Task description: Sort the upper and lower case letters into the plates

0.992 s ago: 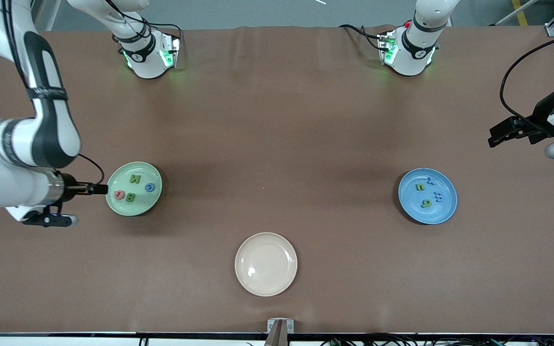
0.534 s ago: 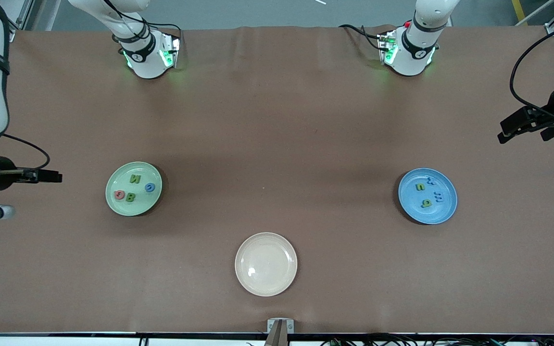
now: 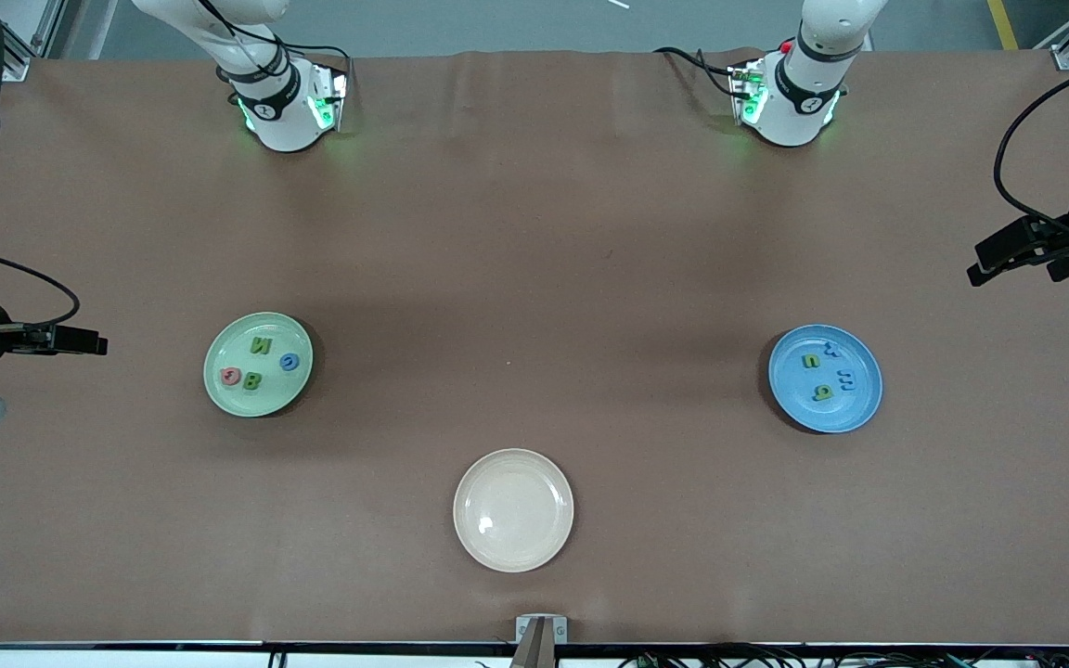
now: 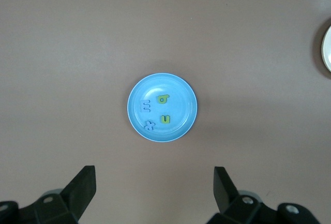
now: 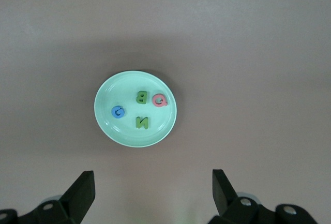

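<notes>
Eight small letters point(image 3: 256, 364) lie sorted, as far as we can judge: four in the mint green plate point(image 3: 258, 402) toward the right arm's end of the table, and four in the blue plate point(image 3: 825, 419) toward the left arm's end. On the green plate we read a green N point(image 5: 141, 122), a green B point(image 5: 140, 98), a blue round letter point(image 5: 118, 112) and a pink-red one point(image 5: 160, 100), all capitals by their look. On the blue plate sit two green letters point(image 4: 164, 109) and two blue ones point(image 4: 148, 116); the blue ones blend into the plate, so we only suppose they are lower case.

A cream plate point(image 3: 513, 559), nearer the front camera and between the two coloured ones, holds nothing; we take it for the dish the letters came from, which would explain why it stands midway within reach of both arms.

Neither gripper holds anything. The right gripper point(image 5: 153, 189) hangs over bare table beside the green plate at the table's edge, jaws wide apart. The left gripper point(image 4: 155, 185) is up over the table's edge at the left arm's end, well apart from the blue plate, jaws likewise spread. Each wrist camera looks down on its own plate, as if both arms had pulled clear for a check. We judge the sorting finished.
</notes>
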Controlling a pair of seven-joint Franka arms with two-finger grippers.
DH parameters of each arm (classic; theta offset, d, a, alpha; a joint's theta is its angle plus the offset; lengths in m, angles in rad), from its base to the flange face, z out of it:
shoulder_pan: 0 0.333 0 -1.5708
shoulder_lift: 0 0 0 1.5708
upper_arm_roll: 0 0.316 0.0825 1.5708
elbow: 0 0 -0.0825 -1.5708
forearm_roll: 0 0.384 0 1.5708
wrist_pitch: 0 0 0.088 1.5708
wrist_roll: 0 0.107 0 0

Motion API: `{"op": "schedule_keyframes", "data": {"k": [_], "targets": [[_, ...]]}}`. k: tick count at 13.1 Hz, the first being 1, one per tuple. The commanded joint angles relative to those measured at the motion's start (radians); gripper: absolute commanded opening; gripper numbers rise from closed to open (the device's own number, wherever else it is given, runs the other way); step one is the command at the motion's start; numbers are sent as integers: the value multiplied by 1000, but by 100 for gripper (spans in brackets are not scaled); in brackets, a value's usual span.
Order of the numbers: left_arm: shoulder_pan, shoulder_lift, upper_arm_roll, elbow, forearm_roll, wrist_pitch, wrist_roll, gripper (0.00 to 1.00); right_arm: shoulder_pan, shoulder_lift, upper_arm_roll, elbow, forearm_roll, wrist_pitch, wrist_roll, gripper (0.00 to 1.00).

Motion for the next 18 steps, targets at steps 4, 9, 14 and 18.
{"op": "schedule_keyframes", "data": {"k": [4, 9, 14, 18], "targets": [[0, 5, -1, 22, -8, -19, 2, 100, -1, -107, 7, -62, 17, -37, 12, 100], [-30, 6, 22, 22, -10, -19, -3, 100, 20, -354, 4, -374, 17, 117, 31, 100], [-595, -5, 585, 41, -13, -19, -1, 100, 54, -434, -1, -451, 14, 125, 41, 100], [-799, -5, 790, 41, -17, -20, 2, 100, 76, -477, -8, -496, 2, 135, 42, 100]]}}
